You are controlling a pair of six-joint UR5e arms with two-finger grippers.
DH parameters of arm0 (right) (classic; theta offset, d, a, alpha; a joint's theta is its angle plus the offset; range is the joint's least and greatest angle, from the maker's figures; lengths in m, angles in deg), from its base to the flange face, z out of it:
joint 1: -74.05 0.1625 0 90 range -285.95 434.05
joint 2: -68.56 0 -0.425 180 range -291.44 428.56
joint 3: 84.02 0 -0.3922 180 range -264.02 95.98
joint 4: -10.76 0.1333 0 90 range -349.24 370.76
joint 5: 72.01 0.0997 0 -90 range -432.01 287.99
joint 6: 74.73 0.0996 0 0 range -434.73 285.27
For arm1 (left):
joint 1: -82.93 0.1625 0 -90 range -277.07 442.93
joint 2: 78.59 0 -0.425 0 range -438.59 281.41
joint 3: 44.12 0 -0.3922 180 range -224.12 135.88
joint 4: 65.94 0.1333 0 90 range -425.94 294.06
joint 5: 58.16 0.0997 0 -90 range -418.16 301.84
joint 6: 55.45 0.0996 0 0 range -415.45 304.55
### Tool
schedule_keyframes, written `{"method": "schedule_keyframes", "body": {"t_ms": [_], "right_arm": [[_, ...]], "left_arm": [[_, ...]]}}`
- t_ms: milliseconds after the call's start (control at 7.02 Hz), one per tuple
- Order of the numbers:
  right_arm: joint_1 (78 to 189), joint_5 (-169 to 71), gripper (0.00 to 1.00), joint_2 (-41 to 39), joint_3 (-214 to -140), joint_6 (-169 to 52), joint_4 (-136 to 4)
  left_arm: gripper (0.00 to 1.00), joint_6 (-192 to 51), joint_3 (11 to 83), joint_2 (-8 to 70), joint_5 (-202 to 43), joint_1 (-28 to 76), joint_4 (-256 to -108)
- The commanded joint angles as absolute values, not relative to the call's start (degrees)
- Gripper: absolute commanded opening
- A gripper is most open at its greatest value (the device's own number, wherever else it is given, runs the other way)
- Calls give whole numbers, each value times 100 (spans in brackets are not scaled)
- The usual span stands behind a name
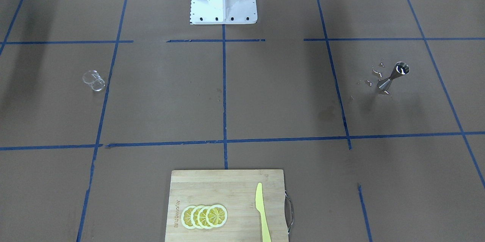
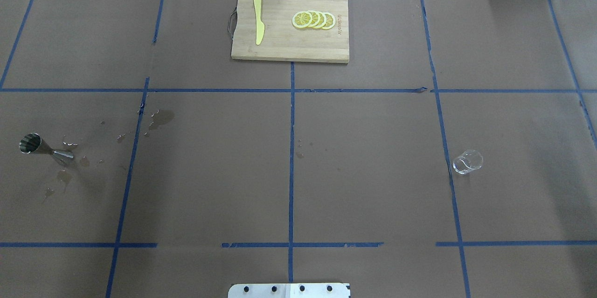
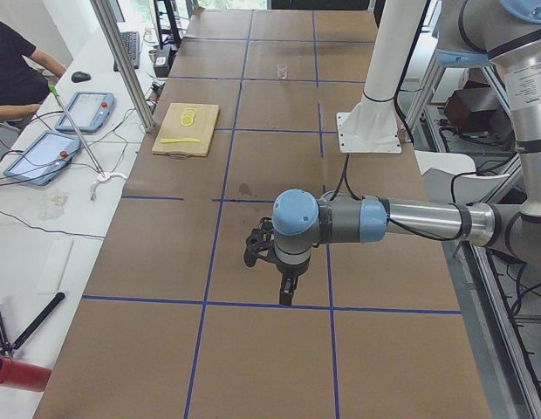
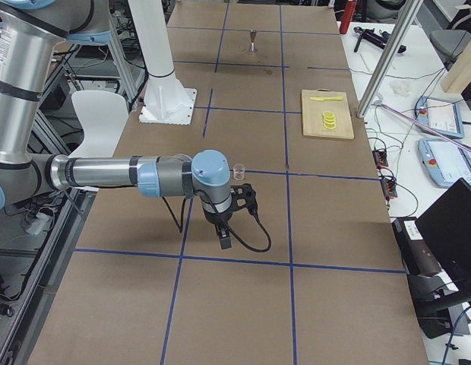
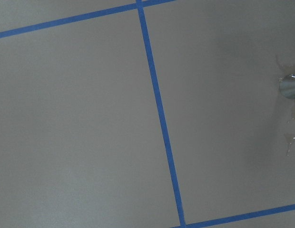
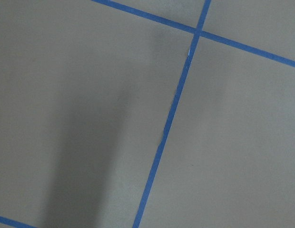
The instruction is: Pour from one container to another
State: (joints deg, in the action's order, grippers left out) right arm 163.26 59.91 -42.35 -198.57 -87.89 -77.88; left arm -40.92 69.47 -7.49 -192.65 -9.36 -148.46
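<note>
- Both the left gripper (image 3: 288, 295) and the right gripper (image 4: 224, 239) are held pointing down over the table (image 3: 253, 358). How far they are opened cannot be told.
- The glass cup (image 1: 93, 80) is seen mid-left and the steel jigger (image 1: 394, 77) mid-right, neither gripped.

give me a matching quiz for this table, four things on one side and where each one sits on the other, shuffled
Things:
1 glass measuring cup
2 steel jigger
3 yellow knife
4 lemon slices

Places:
A overlapping in a row on the cutting board
B robot's left side, among wet spots
C on the board, near its handle
D robot's right side, beside a blue tape line

Pairs: 1-D, 2-B, 3-C, 4-A
</note>
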Motion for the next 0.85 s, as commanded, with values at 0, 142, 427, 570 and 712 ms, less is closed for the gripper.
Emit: {"method": "schedule_keyframes", "body": {"t_ms": [0, 142, 427, 570, 712], "right_arm": [[16326, 5834, 100, -4236, -19854, -8800, -7792], [16326, 5903, 100, -4236, -19845, -8765, -7801], [16317, 6061, 100, -4271, -19845, -8721, -7810], [16317, 6088, 100, -4271, -19845, -8686, -7801], [16317, 6158, 100, -4271, -19845, -8686, -7801]], "left_arm": [[100, -4121, 6961, -748, -19272, -944, -14821], [100, -4121, 6970, -748, -19272, -979, -14829], [100, -4121, 6970, -748, -19272, -979, -14829], [100, -4121, 6970, -748, -19272, -979, -14829], [100, -4121, 6970, -739, -19272, -979, -14829]]}}
